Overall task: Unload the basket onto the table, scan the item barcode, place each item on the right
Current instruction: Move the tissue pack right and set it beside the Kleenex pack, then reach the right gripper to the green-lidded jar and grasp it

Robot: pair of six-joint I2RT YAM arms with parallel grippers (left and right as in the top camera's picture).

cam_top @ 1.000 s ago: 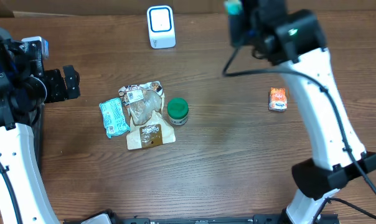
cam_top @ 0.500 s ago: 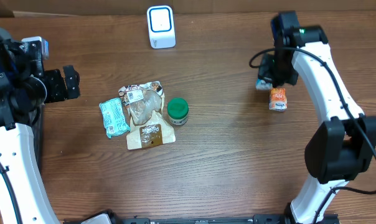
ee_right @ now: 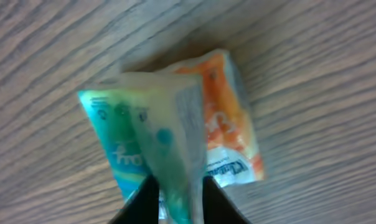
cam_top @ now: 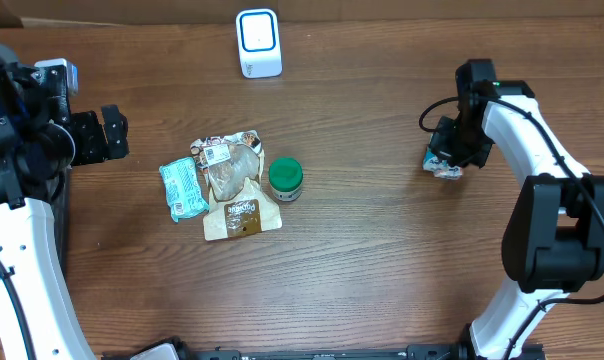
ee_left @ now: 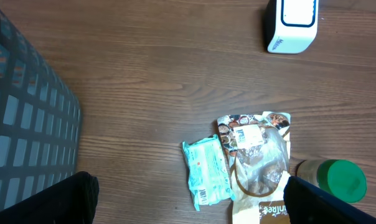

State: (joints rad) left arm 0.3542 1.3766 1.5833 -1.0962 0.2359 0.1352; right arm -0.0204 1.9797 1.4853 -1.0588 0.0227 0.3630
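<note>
Two tools: left tool (cam_top: 100, 135) spread wide, empty; right tool (ee_right: 175, 200) pinches teal packet (ee_right: 138, 137); jar (cam_top: 285, 178) lidded.

The wood-grain tabletop (cam_top: 382, 260) was warm brown with darker streaks. The small boxy plastic scanner (cam_top: 258, 42) was white with a blue-edged panel. The flat plastic packet (cam_top: 183, 188) was teal with white print. The crinkled paper pouch (cam_top: 236, 195) was tan with a dark brown label. The small round jar (cam_top: 285, 177) had a green lid. The soft foil sachet (ee_right: 138, 155) was teal and green, and the second sachet (ee_right: 228, 124) was orange and white.
</note>
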